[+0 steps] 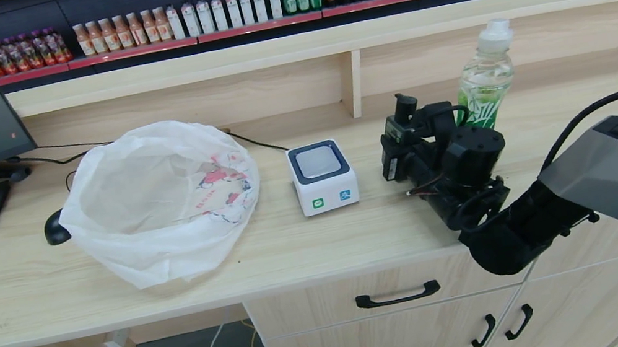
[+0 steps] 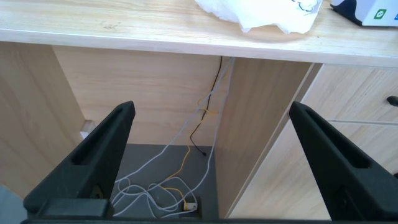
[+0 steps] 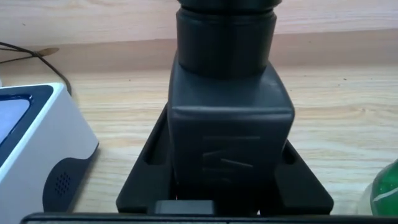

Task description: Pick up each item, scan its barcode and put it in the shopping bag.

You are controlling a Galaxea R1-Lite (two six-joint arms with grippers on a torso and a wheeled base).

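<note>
Right pincer (image 1: pixel 411 140): closed on a dark bottle (image 3: pixel 230 130), one finger at each side of its square body, black cap pointing up. Bottle and pincer are just right of the scanner (image 1: pixel 322 175), low over the counter (image 1: pixel 297 251), apart from the scanner. Green bottle (image 1: pixel 485 84) stands farther right of the scanner, behind the pincer. Bag (image 1: pixel 156 199) lies open, left of the scanner. Left pincer (image 2: pixel 211 155): wide open, empty, in front of the counter edge.

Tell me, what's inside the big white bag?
Looking into the open shopping bag, only its own white plastic shows, no items. The folds along its near side could cover something small.
</note>
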